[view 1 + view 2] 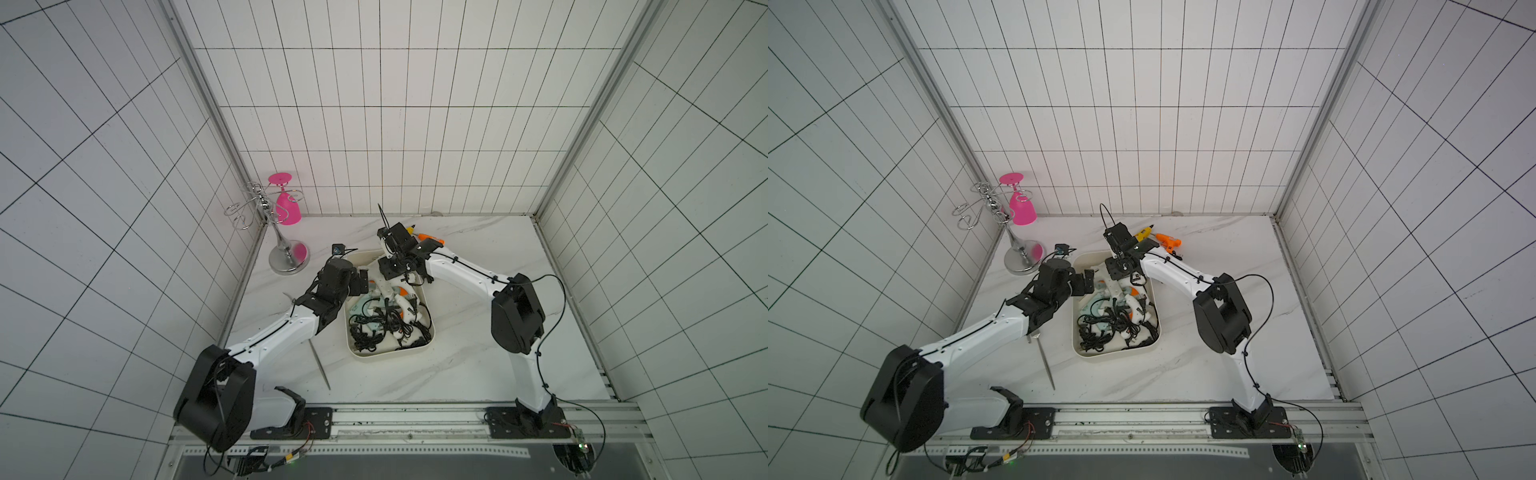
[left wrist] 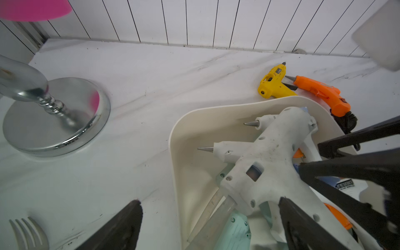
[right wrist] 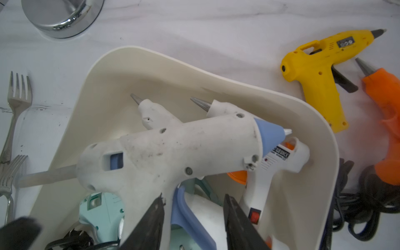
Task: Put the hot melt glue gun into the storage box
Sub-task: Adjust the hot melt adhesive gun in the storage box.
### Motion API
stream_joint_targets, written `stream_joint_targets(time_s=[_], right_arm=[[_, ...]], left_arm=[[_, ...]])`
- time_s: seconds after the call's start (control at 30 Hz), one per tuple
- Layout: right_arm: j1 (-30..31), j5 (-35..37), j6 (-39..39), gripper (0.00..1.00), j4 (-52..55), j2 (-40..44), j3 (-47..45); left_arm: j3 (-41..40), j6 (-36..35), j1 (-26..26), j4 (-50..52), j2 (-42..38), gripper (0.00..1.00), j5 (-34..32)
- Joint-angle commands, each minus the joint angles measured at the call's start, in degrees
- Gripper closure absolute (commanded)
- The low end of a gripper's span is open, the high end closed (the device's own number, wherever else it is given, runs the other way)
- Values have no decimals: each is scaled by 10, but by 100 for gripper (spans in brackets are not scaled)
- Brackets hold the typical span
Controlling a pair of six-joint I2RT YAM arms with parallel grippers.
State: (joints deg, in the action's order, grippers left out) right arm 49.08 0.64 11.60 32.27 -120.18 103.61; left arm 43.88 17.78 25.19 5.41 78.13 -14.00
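Seemingly setting white glue gun [image 3: 184, 147] in storage box [image 3: 129, 71]; right pincer [image 3: 193, 195] astride handle, grip unclear; left pincer [image 2: 210, 200] agape. Next: free handle, lift clear.

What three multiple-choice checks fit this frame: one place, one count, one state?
1. The yellow gun lies, relative to the box:
A. inside it
B. outside it, beside the orange gun
C. across its rim

2. Guns lying outside the box:
A. one
B. four
C. two

3. The left gripper is:
A. open, holding nothing
B. shut on the yellow gun
C. shut on the orange gun

Key:
1 B: it rests on the table past the box's end, next to the orange gun.
2 C: only the yellow and orange guns lie on the table.
3 A: its jaws stand wide apart at the box's edge, gripping nothing.
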Motion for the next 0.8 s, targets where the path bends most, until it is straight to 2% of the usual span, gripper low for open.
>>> stream_joint_targets(time_s=[0.0, 0.23, 0.33, 0.47, 0.63, 0.7, 0.77], right_arm=[[3, -10, 2, 53, -9, 20, -50], [-1, -13, -42, 55, -17, 53, -114], [-17, -25, -44, 54, -19, 63, -128], [-34, -40, -54, 50, -16, 76, -117], [-43, -48, -92, 38, 36, 105, -70], [-43, -54, -108, 36, 59, 109, -51], [-42, -95, -135, 37, 87, 107, -31]], left_arm=[[23, 18, -14, -10, 42, 2, 51], [32, 47, -12, 3, 91, 9, 135], [26, 59, -8, 23, 85, 13, 149], [19, 70, -5, 69, 54, 25, 176], [9, 84, -5, 134, -49, 20, 108], [11, 79, -9, 148, -89, 14, 73], [12, 68, -15, 148, -121, 10, 45]])
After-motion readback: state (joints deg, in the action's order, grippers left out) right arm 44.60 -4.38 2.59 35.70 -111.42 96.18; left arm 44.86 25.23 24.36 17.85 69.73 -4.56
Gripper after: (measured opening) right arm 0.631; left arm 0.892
